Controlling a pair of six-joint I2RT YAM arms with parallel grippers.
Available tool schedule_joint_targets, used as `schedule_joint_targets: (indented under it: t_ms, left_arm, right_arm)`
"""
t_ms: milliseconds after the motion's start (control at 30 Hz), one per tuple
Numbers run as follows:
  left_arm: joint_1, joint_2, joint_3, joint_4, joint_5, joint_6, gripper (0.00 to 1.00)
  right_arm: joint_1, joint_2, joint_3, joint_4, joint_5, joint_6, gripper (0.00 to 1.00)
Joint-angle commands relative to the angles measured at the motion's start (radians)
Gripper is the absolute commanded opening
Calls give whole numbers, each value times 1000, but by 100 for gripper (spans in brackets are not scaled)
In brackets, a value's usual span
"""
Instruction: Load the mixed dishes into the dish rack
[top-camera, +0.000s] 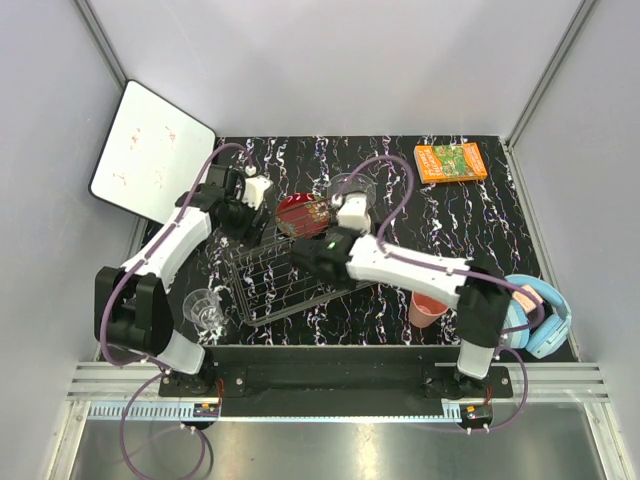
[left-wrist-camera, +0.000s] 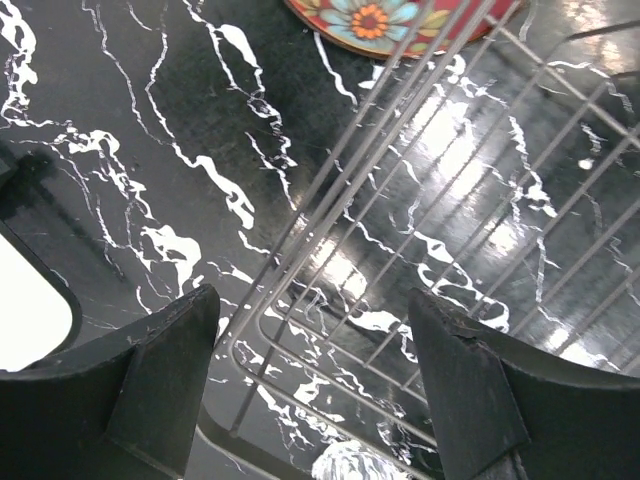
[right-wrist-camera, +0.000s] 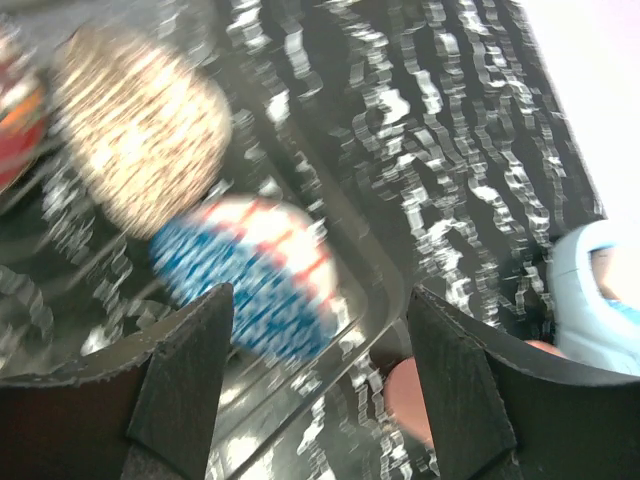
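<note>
The wire dish rack (top-camera: 268, 288) sits at centre-left, with the red gold-patterned dish (top-camera: 303, 212) at its far end. In the right wrist view a blue patterned bowl (right-wrist-camera: 250, 285) and a beige-brown patterned bowl (right-wrist-camera: 140, 135) rest in the rack, both blurred. My right gripper (right-wrist-camera: 320, 305) hangs open above them, holding nothing. The salmon-pink cup (top-camera: 425, 310) stands right of the rack, and a clear glass cup (top-camera: 205, 308) stands to its left. A clear glass bowl (top-camera: 350, 187) is behind the rack. My left gripper (left-wrist-camera: 315, 355) is open and empty over the rack's corner wires (left-wrist-camera: 400, 200).
An orange book (top-camera: 451, 162) lies at the back right. Blue headphones (top-camera: 540, 315) lie at the near right, beside the cup. A white board (top-camera: 150, 150) leans at the back left. Grey walls close in the table on three sides.
</note>
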Motion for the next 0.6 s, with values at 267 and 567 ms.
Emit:
schedule_joint_targets:
  t_ms: [267, 567]
  left_arm:
    - [58, -283, -101, -162, 26, 19, 79]
    - [81, -323, -224, -159, -22, 28, 79]
  right_arm:
    - [-278, -229, -187, 229, -133, -330, 75]
    - [-280, -216, -271, 274, -180, -324, 75]
